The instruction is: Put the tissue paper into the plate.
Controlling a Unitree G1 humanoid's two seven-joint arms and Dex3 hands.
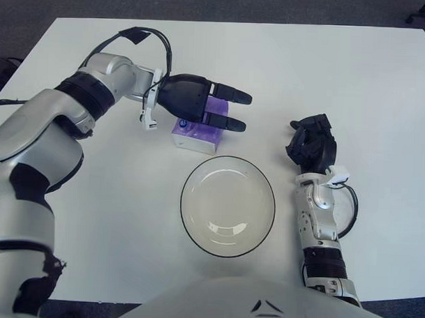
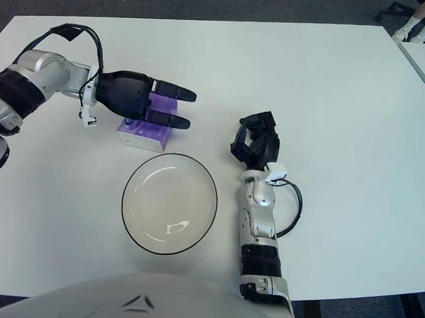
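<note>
White table carried the plate; my left hand hovered outstretched over the purple tissue pack, seemingly gripping nothing; right hand sat curled beside the plate.

Silver arms, black hands, black cables

nothing i can read; the tissue pack under my left hand bears a round blue mark, illegible.

Left hand extended, fingers straight and spread, right hand curled, forearm upright
</note>
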